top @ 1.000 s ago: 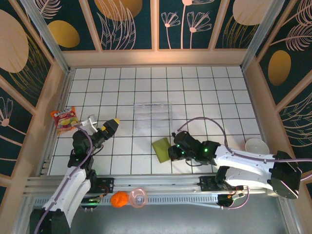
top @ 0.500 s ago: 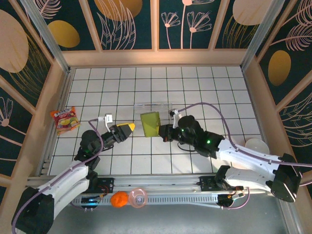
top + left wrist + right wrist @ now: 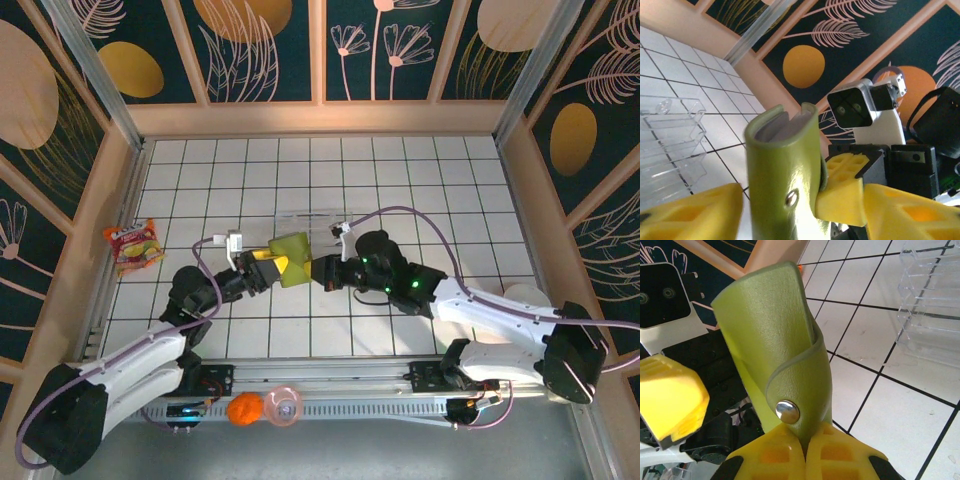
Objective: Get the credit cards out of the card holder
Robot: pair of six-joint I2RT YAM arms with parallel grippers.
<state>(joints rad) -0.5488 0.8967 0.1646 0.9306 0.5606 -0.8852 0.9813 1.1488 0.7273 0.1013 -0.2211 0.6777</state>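
Note:
The card holder [image 3: 290, 258] is an olive-green wallet, folded and closed by a snap strap [image 3: 787, 411], and it is held up off the tiles. My right gripper [image 3: 318, 270] is shut on its right edge. My left gripper [image 3: 268, 266] is open, with its yellow fingers [image 3: 690, 215] standing either side of the wallet [image 3: 785, 170]. One finger of the right gripper [image 3: 840, 195] presses the wallet's side. A pale grey lining [image 3: 777, 127] shows in the top of the fold. The credit cards are hidden inside.
A clear plastic tray [image 3: 315, 228] lies just behind the wallet, also in the wrist views [image 3: 670, 130] [image 3: 935, 315]. A snack packet [image 3: 133, 245] lies at the left edge and a white bowl [image 3: 525, 297] at the right. An orange object [image 3: 243, 408] sits on the front rail.
My right gripper lifted the wallet off the tiles and carried it left and further back. My left gripper swung right until its open fingers came round the wallet.

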